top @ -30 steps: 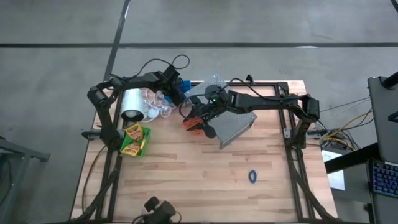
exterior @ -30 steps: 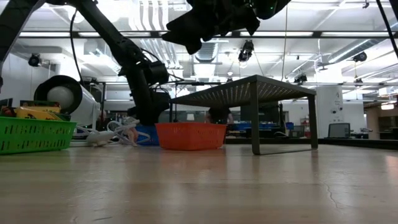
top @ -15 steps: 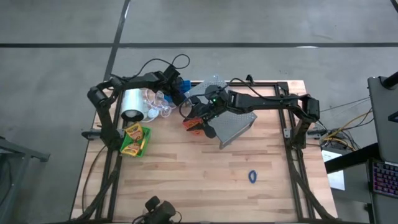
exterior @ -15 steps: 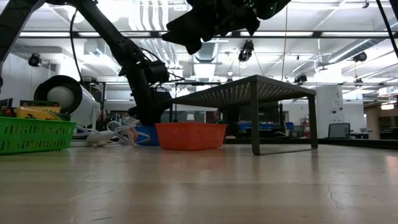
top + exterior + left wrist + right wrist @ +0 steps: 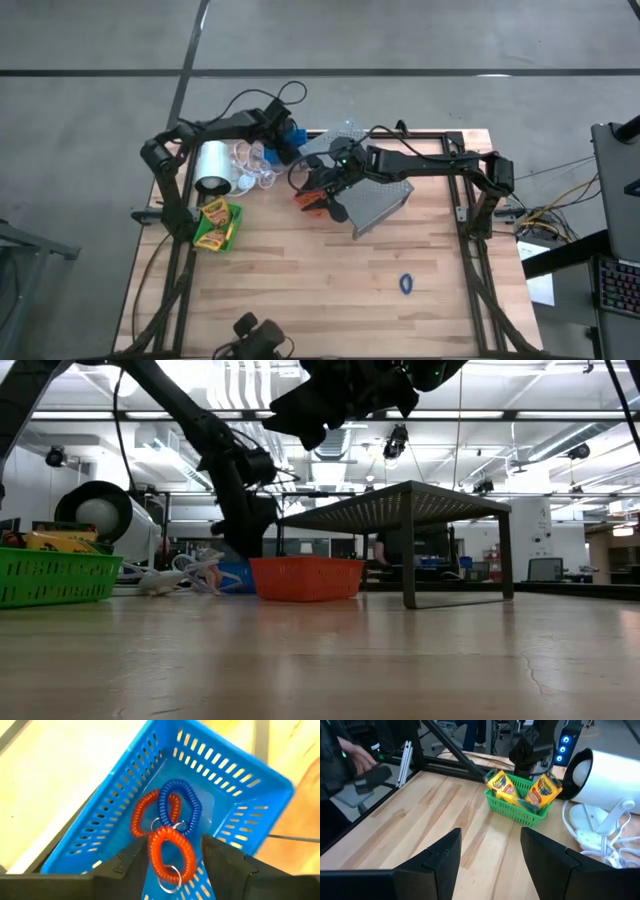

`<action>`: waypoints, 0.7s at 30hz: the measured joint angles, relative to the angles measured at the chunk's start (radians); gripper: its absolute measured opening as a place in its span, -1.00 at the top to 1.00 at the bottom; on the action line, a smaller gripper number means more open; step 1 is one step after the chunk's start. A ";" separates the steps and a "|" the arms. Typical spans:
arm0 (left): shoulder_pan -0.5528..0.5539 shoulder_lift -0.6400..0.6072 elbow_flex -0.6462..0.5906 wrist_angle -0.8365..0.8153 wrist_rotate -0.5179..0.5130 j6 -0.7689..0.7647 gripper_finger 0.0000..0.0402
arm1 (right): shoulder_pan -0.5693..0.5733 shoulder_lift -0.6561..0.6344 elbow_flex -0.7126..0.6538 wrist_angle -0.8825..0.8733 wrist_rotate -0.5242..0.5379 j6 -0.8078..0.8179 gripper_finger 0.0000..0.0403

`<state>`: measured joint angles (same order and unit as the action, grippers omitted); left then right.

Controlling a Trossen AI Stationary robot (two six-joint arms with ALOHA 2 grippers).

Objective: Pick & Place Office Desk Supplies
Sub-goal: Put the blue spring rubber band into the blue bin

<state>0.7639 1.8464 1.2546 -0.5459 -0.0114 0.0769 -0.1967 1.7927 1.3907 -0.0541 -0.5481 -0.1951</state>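
Observation:
A blue bin (image 5: 125,815) stands at the table's far left; two red ring bands (image 5: 167,847) and a blue one (image 5: 180,805) lie on its floor. My left gripper (image 5: 175,857) hangs open just above it (image 5: 284,138), its fingers on either side of the nearer red band without touching it. My right gripper (image 5: 322,186) waits open, high over the red-orange bin (image 5: 308,198). The green bin (image 5: 520,802) at the left edge holds two yellow crayon boxes (image 5: 502,787). One more blue ring band (image 5: 406,284) lies on the bare wood at the near right.
A grey perforated rack (image 5: 378,200) stands beside the red-orange bin. A white lamp (image 5: 212,165) and a tangle of white cord (image 5: 255,165) lie between the green and blue bins. The near half of the table is bare wood.
My left gripper has risen a little, straight up from the blue bin.

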 joint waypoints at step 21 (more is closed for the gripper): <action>-0.036 -0.196 0.509 -0.617 0.030 -0.094 0.21 | -0.010 -0.107 -0.013 -0.271 0.092 0.000 0.00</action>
<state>0.7282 1.6501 1.7639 -1.1626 0.0184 -0.0170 -0.2062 1.6853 1.3780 -0.3247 -0.4563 -0.1954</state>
